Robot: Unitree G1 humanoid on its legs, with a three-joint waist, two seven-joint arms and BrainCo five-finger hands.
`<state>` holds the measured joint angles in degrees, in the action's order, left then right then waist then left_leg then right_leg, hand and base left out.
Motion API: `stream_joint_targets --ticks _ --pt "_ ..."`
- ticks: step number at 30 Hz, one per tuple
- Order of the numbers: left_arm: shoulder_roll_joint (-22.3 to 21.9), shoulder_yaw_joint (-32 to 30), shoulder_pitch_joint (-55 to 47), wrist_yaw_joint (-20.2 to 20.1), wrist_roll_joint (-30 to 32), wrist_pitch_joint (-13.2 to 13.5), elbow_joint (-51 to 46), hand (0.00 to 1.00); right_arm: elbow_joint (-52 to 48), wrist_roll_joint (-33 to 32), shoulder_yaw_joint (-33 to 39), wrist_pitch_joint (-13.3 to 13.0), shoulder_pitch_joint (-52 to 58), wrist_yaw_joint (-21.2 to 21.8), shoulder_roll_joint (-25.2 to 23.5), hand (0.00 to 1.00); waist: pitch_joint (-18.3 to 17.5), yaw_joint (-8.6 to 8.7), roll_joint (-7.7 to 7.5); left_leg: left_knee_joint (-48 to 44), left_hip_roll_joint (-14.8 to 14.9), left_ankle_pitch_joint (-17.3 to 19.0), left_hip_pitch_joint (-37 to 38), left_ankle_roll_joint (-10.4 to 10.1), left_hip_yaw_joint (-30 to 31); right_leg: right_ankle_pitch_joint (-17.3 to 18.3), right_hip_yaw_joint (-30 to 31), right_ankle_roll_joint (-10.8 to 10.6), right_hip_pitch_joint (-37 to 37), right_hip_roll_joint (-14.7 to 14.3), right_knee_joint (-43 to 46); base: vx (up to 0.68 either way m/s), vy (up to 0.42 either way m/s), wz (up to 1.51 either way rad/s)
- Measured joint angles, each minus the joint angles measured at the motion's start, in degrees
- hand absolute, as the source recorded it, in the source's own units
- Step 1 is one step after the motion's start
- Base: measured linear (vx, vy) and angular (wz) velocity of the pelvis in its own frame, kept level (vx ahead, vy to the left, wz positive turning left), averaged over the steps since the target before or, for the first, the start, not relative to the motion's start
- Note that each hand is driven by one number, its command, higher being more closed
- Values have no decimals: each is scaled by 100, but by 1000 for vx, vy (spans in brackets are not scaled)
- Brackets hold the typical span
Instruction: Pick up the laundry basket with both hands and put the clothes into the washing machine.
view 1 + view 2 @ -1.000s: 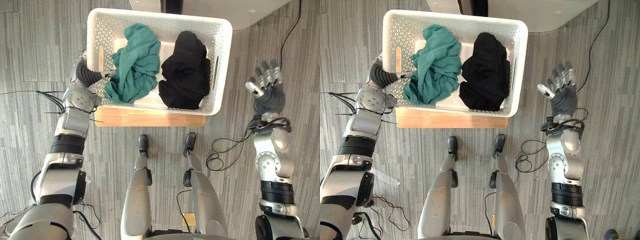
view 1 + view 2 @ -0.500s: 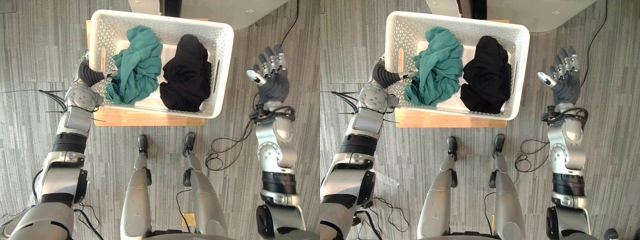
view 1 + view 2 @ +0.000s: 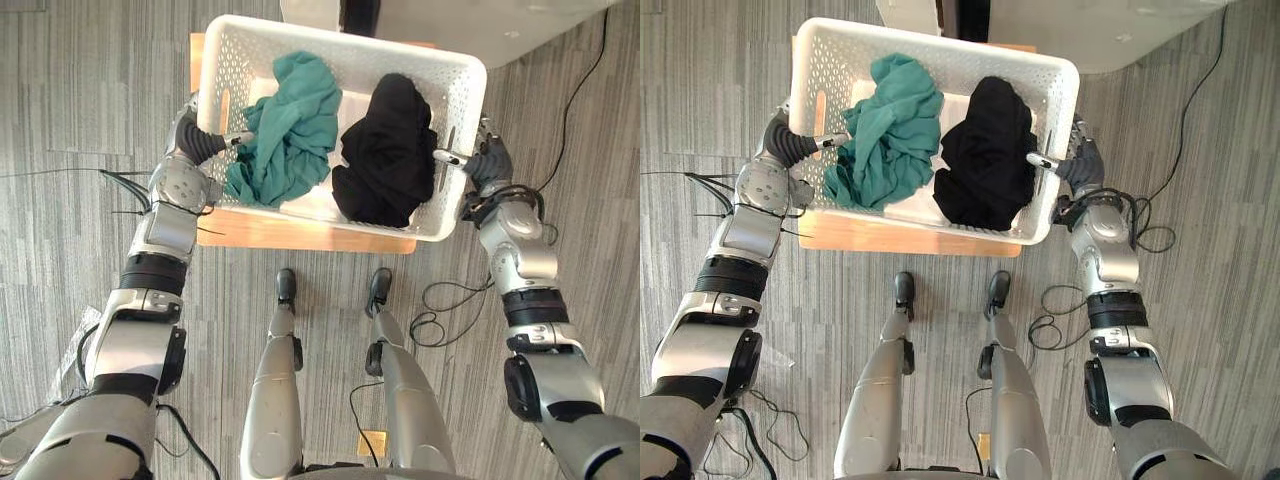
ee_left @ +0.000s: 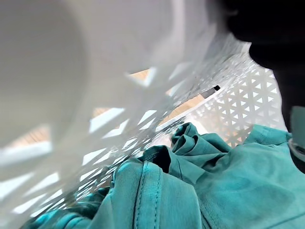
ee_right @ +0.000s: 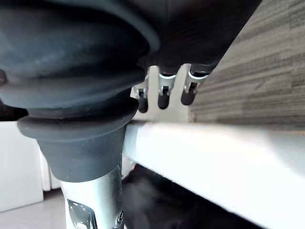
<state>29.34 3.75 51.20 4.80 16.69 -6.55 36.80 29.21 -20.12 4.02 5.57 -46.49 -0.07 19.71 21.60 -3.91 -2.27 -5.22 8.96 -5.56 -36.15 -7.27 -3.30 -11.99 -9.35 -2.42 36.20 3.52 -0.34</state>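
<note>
A white perforated laundry basket (image 3: 330,30) rests on a low wooden stand (image 3: 300,232). In it a teal garment (image 3: 290,125) lies on the left and a black garment (image 3: 390,150) on the right. My left hand (image 3: 195,145) grips the basket's left wall by the handle slot, with its thumb reaching inside toward the teal garment (image 4: 190,191). My right hand (image 3: 487,160) is at the right wall. Its thumb (image 3: 445,157) hooks over the rim (image 5: 214,152), and its fingers (image 5: 163,98) curl down on the outside.
A pale grey appliance (image 3: 480,20) with a dark gap (image 3: 358,12) stands just beyond the basket. Grey striped carpet (image 3: 80,80) surrounds the stand on both sides.
My right hand was spread open out to the right of the basket; it has swung in and closed on the right rim. The left hand kept its hold. The camera shifted slightly.
</note>
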Motion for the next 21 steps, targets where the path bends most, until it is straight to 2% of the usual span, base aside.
stream_joint_targets --ticks 5,8,9,10,11,15,17,21 --pt "14 4 37 60 -63 9 215 0 790 5 -506 12 -687 45 238 0 -23 6 -14 -58 22 -1 -26 1 8 -39 1 47 -2 -21 -6 -45 1 -1" --pt "20 4 82 67 -80 11 341 0 1182 223 -814 80 -1045 133 334 0 -78 2 -24 -54 44 -16 -53 -23 22 -62 -3 78 -1 -47 -59 -38 -2 0" --pt "11 12 75 67 -80 11 385 100 1311 350 -940 107 -1147 158 338 0 -143 6 -25 -45 53 -24 -81 -35 34 -82 -11 86 0 -60 -108 -39 1 1" --pt "12 18 70 67 -80 12 398 100 1386 432 -1003 113 -1207 160 344 0 -158 4 -37 -42 61 -28 -80 -40 34 -87 -14 84 -1 -67 -114 0 0 0" --pt "12 32 79 70 -80 12 429 100 1506 585 -1117 132 -1308 166 345 100 -183 -1 -44 -33 76 -34 -81 -51 48 -88 -21 85 -2 -84 -115 -22 4 3" --pt "-10 158 90 109 -80 4 447 100 1917 1029 -1207 221 -1508 144 334 100 -295 -4 -85 40 102 -101 -100 -96 165 -110 -127 67 -23 -133 -145 -17 9 8" --pt "-38 206 109 184 -81 -34 447 100 2109 1143 -1207 245 -1625 118 349 100 -303 -11 -98 39 102 -112 -99 -100 185 -159 -132 1 -66 -146 -219 -25 32 5" --pt "-117 220 100 451 -72 -75 413 100 2205 1178 -1201 253 -1666 -77 374 100 -304 -15 -99 37 96 -124 -96 -86 212 -230 -131 50 -137 -138 -323 -28 47 4"
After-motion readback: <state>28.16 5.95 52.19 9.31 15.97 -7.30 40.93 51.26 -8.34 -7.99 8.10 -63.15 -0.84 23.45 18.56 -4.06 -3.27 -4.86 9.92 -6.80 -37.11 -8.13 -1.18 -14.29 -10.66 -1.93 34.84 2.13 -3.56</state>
